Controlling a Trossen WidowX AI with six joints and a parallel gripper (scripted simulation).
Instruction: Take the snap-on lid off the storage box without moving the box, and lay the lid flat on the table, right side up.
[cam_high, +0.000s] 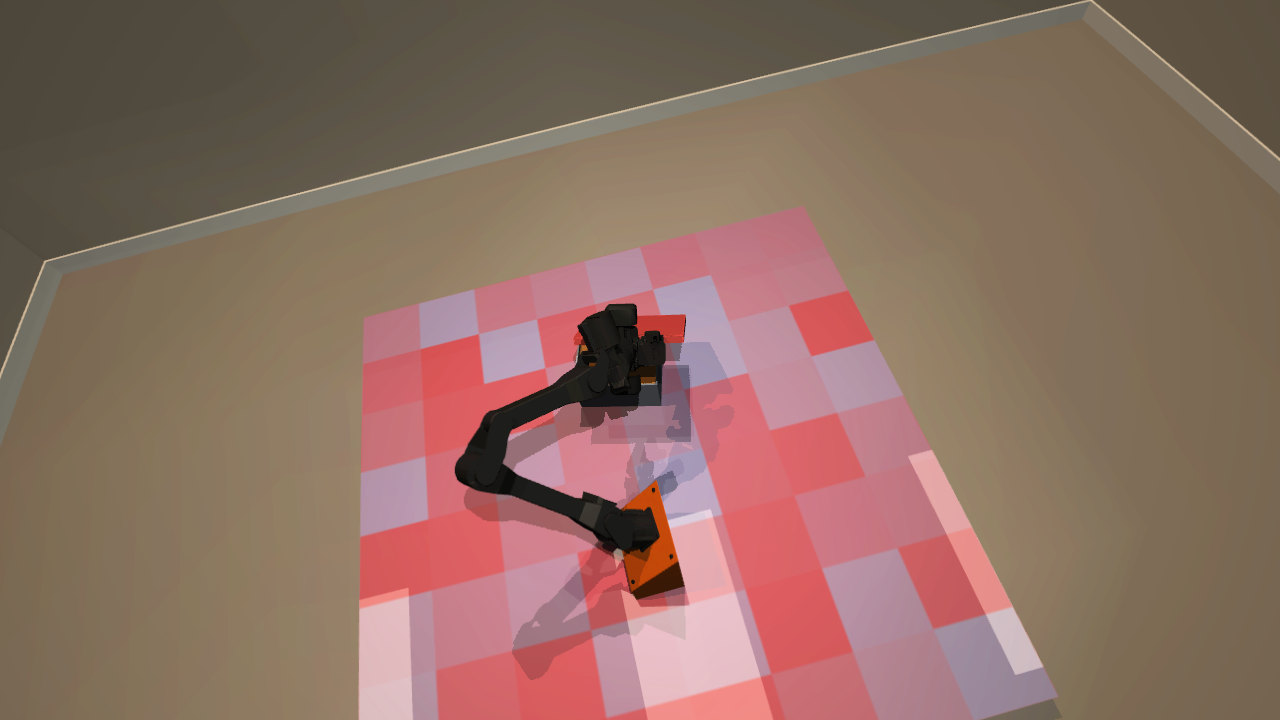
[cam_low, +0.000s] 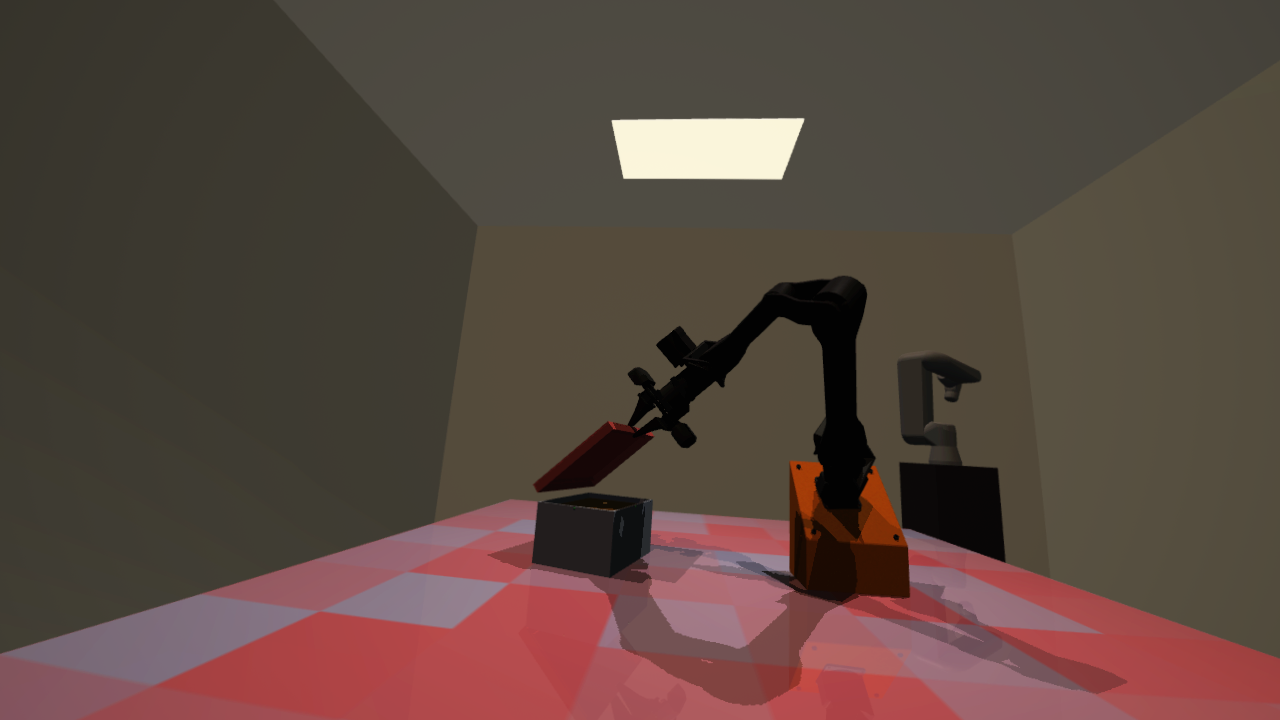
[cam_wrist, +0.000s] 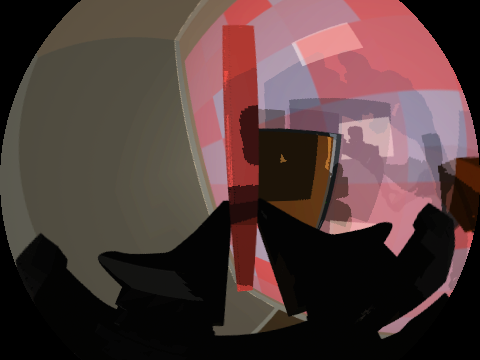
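The red lid (cam_high: 664, 326) (cam_low: 592, 454) (cam_wrist: 241, 90) is in the air above the box, steeply tilted, its gripped edge high and its far edge low. In the exterior view a gap shows between the lid and the box. My gripper (cam_low: 634, 430) (cam_wrist: 242, 205) is shut on the lid's near edge, one finger on each side. The dark grey storage box (cam_high: 650, 394) (cam_low: 572, 537) (cam_wrist: 336, 165) stands open and upright on the table, its brownish-orange inside showing in the wrist view. In the top view the arm hides much of lid and box.
The orange arm base (cam_high: 657, 537) (cam_low: 850, 564) (cam_wrist: 467, 185) stands on the checkered red and lilac table (cam_high: 810, 385) (cam_low: 268, 653). The arm (cam_high: 537, 407) (cam_low: 839, 376) reaches from it to the box. A grey arm (cam_low: 914, 398) on a dark pedestal (cam_low: 950, 510) stands behind.
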